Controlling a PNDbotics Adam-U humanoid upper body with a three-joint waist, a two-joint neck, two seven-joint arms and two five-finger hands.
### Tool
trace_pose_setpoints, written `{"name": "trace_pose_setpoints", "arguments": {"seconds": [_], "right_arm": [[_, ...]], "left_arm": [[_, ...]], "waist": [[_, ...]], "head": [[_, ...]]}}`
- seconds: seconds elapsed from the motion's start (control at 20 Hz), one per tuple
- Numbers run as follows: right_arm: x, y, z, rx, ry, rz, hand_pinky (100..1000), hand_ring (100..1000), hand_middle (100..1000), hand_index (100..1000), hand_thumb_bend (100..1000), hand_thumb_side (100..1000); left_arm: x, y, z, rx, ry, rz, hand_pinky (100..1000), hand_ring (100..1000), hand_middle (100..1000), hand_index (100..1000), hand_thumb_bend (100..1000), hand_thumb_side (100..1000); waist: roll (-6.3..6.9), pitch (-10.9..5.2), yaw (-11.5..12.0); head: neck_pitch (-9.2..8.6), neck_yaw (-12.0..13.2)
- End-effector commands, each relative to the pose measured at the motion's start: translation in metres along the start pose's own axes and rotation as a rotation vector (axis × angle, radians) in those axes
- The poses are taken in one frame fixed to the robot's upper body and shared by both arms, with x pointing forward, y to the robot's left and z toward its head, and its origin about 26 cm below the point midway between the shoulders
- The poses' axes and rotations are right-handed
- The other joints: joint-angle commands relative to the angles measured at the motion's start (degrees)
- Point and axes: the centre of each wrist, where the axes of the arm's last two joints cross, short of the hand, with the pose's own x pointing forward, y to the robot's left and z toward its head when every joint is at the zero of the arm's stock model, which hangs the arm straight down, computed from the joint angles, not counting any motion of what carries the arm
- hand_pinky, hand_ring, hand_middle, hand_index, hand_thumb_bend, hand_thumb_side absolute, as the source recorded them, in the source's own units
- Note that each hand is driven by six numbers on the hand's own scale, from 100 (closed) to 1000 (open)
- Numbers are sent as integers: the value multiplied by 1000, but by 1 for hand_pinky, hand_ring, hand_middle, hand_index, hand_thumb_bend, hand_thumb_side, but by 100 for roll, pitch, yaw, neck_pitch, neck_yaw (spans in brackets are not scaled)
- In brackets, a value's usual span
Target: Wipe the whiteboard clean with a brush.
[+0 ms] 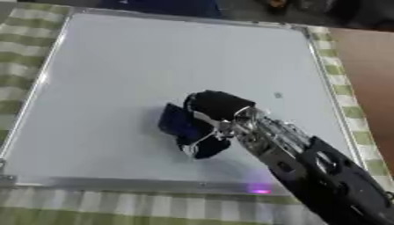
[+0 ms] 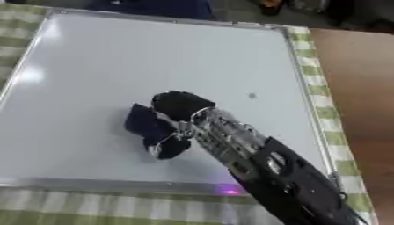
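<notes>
A whiteboard [image 1: 123, 70] with a silver frame lies flat on a green-and-white checked cloth and fills most of both views. My right hand [image 1: 212, 110] comes in from the lower right and rests on the board's lower middle. Its fingers are curled round a dark blue brush [image 1: 178, 124], which presses against the board surface. One small dark mark [image 1: 278, 95] shows on the board to the right of the hand. The left hand appears in neither view.
The checked cloth [image 1: 92, 206] runs along the board's near and side edges. A brown tabletop [image 2: 362, 79] lies to the right of it. A purple glow [image 1: 259, 190] sits on the board's near frame. Dark shapes stand beyond the far edge.
</notes>
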Motion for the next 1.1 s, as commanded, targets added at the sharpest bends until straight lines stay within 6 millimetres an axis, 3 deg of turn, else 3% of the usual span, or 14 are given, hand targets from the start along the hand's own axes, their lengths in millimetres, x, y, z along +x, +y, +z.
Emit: {"name": "trace_pose_setpoints", "arguments": {"seconds": [0.05,0.6,1.1], "right_arm": [[-6,-11,7,-35,12,28,540,649,531,100,102,345],[-26,-21,24,-35,53,81,544,667,535,100,100,320],[-62,-35,53,-67,181,64,548,672,528,100,100,316]], "left_arm": [[7,-1,-5,-17,-29,4,650,778,753,826,304,1000],[7,-1,-5,-20,-31,5,651,778,754,827,303,1000],[7,-1,-6,-22,-35,4,651,778,755,826,301,1000]], "waist": [[27,-107,4],[33,-117,-35],[53,-109,-46]], "head": [[-64,-11],[-74,9],[-129,34]]}}
